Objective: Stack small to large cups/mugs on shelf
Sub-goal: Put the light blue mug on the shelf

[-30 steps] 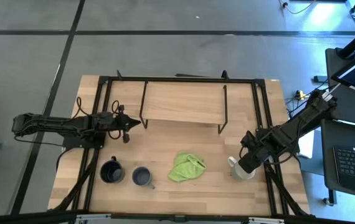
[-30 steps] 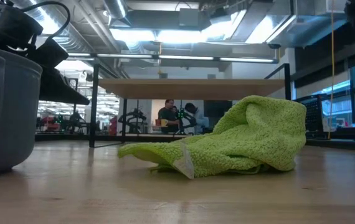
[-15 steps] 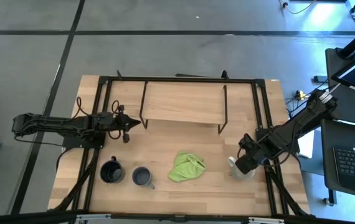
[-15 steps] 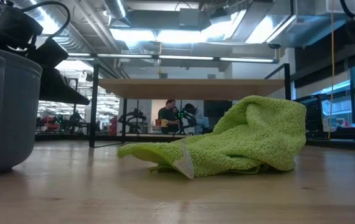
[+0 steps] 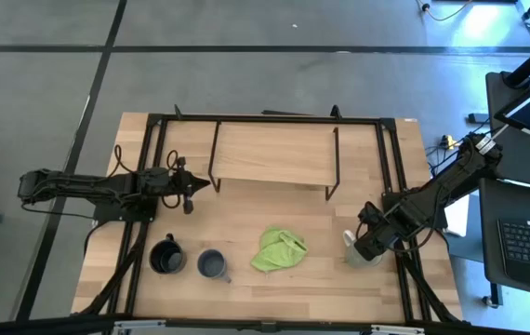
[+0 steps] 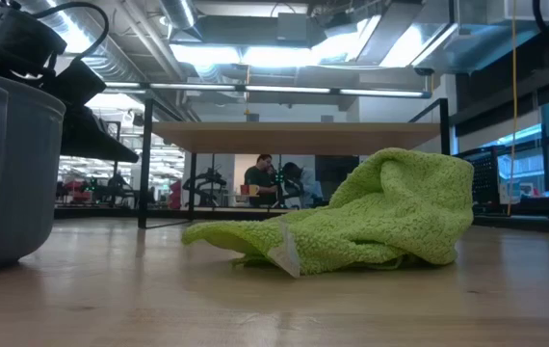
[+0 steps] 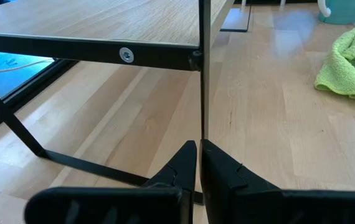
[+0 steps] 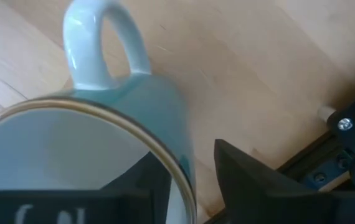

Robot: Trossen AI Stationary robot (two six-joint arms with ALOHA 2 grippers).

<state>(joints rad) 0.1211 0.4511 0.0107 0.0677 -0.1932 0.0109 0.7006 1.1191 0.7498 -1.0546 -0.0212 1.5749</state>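
Observation:
The pale teal mug [image 5: 352, 251] stands upright near the table's right edge, and its pale handle [image 8: 103, 37] shows in the right wrist view. My right gripper [image 5: 367, 244] is open right over it, with one finger [image 8: 143, 183] inside the rim and the other finger [image 8: 246, 180] outside the wall. The black mug [image 5: 165, 256] and the small grey-blue mug [image 5: 211, 264] stand on their bases near the near-left edge. The shelf [image 5: 272, 154] stands on its rod legs at the far side. My left gripper [image 5: 191, 191] is shut, by the shelf's left leg [image 7: 202, 62]. My right gripper straddles the pale teal mug's wall at the rim [image 8: 180, 171], on a side next to the handle, coming from above. Bare table shows between the outer finger and the wall. Whether the inner finger touches the wall I cannot tell. The mug stands on the table.
A crumpled lime-green cloth [image 5: 279, 249] lies between the grey-blue mug and the pale teal mug. Black frame rails [image 5: 395, 177] run along the table's sides. Bare wood lies between the shelf and the mugs. People show in the room beyond the table [image 6: 260, 178].
My right gripper has sunk a little onto the pale teal mug, shifting slightly toward the table's near edge and left, so it covers more of the mug. The mug has stayed where it stood.

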